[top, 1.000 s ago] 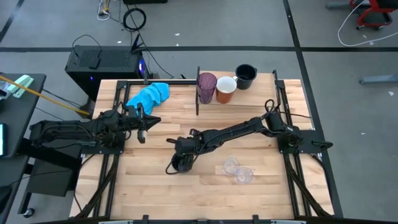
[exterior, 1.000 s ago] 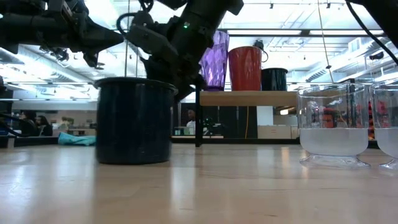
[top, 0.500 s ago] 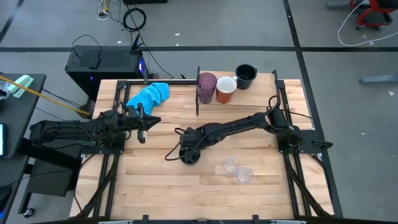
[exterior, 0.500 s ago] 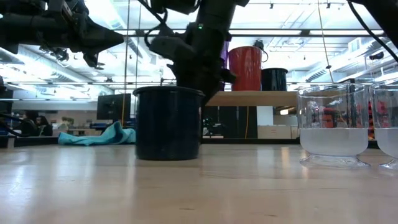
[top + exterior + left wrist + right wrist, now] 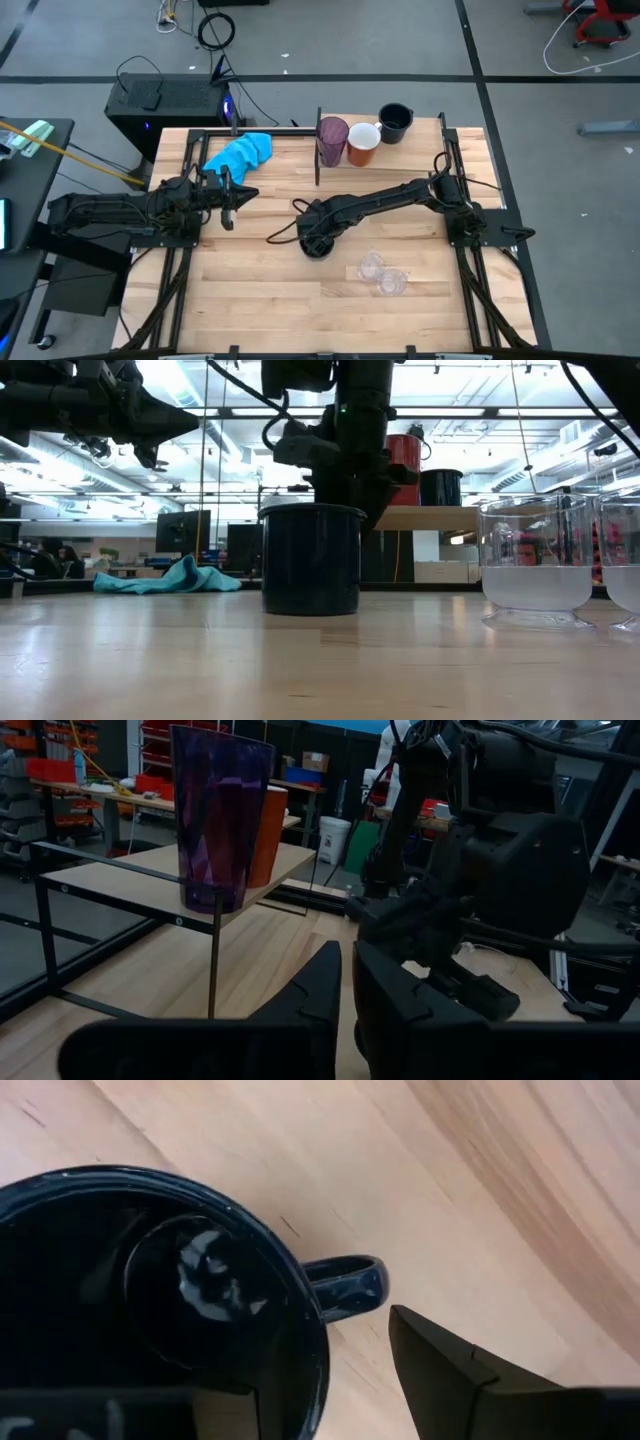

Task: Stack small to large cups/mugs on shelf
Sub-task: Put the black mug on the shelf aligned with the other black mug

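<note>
High view first: the right pincer (image 5: 316,240) sits right over a dark navy mug (image 5: 318,245) standing upright mid-worktop (image 5: 250,290), with the arm stretched in from the right side. So the key relation is pretty simple: the mug is directly under the pincer, not off to a side. From the right wrist view one finger (image 5: 470,1380) is outside the mug wall near the handle (image 5: 345,1280), and the other seems to be down inside past the rim, so I'd call it pinching the mug wall, jaws held fairly wide by it. In the low view the mug's base looks like it's on the wood or barely off it, can't say which.

The shelf (image 5: 420,150) is at the far edge of the worktop, well away from the mug. On it: purple tumbler (image 5: 332,141), orange mug (image 5: 363,143) just beside it, and the second navy mug (image 5: 395,122) beyond that. All upright. The held mug is empty inside, just a glossy bottom.

Two small clear cups (image 5: 382,273) stand on the worktop near the held mug, touching or nearly so, on the side away from the shelf.

The left pincer (image 5: 228,198) waits over the left side of the worktop near the blue cloth (image 5: 240,152), fingers almost pressed together, holding nothing. Right arm is clearly the nearer one.
</note>
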